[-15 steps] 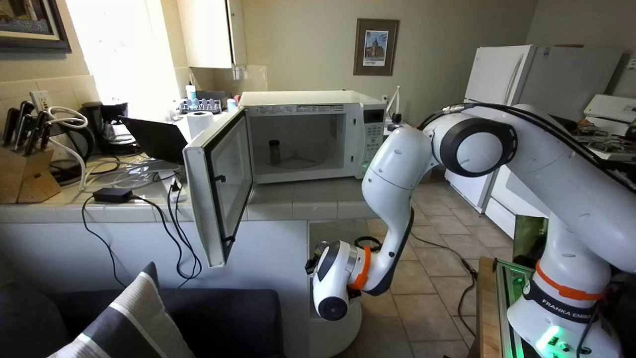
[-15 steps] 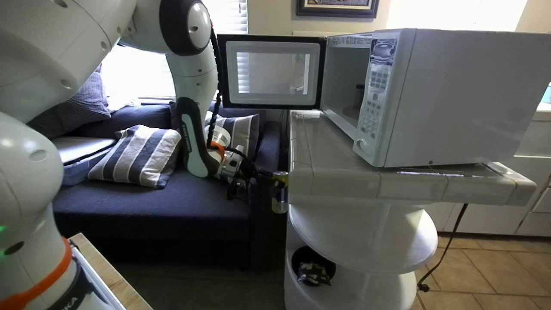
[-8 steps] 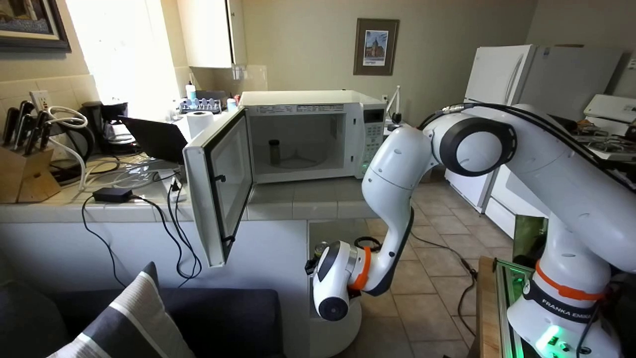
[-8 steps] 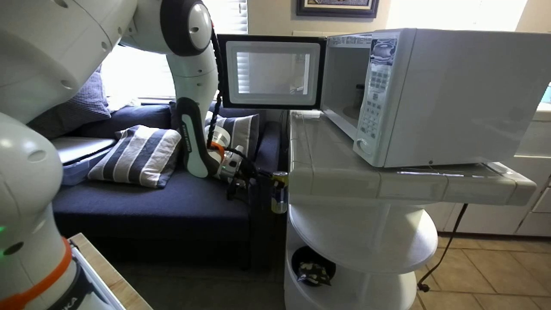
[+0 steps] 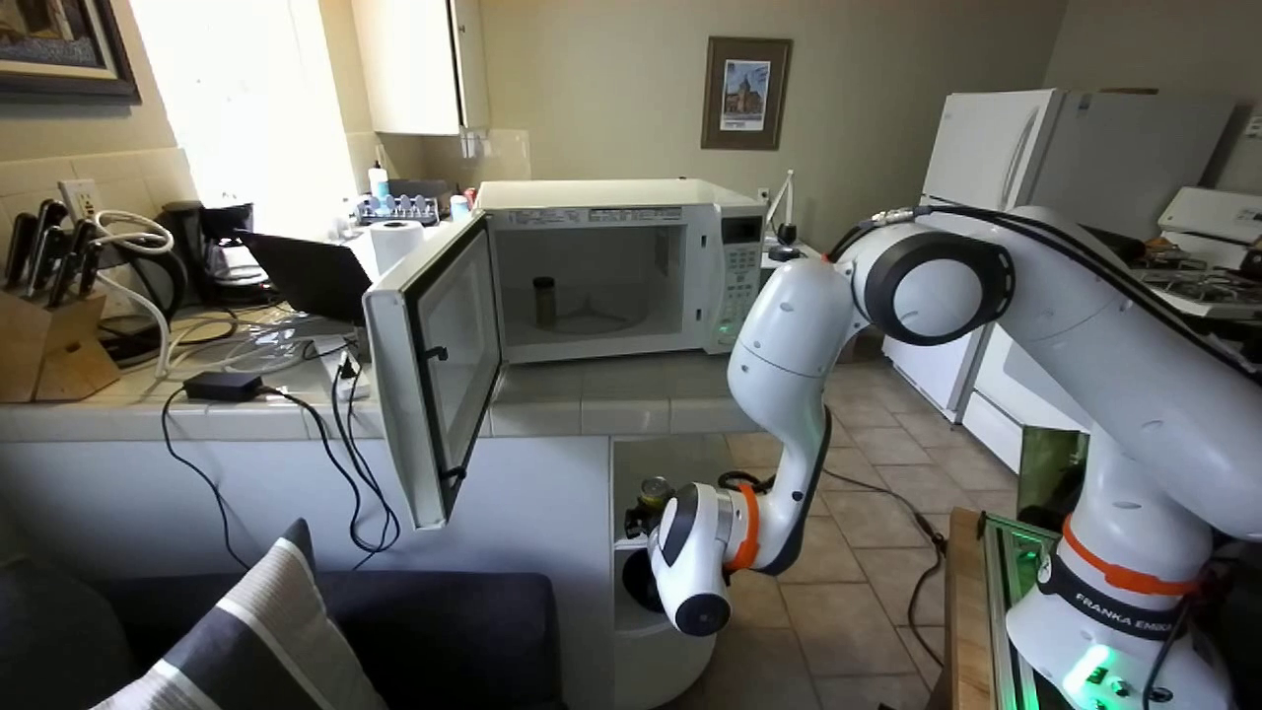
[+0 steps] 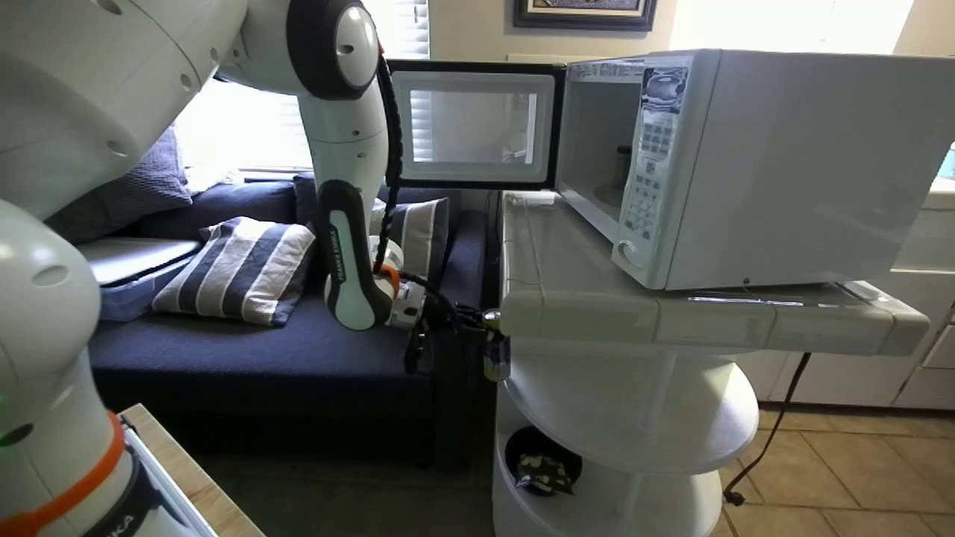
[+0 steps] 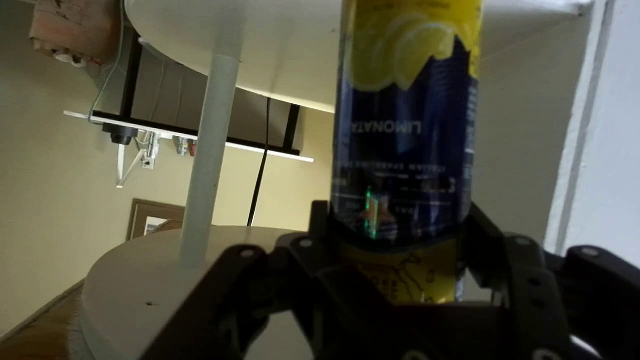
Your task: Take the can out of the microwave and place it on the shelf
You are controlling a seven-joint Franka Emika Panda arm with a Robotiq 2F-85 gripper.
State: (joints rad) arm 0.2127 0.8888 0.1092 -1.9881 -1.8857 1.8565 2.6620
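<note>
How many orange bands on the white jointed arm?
2. One orange band near the wrist end of the white arm; the second orange band low on it, above the black strip lettered FRANKA EMIKA. More could hide on far sides or out of frame.

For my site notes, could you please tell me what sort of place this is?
Probably a home kitchen joined to a sitting area: a white fridge, a stove and a dark sofa are in view.
</note>
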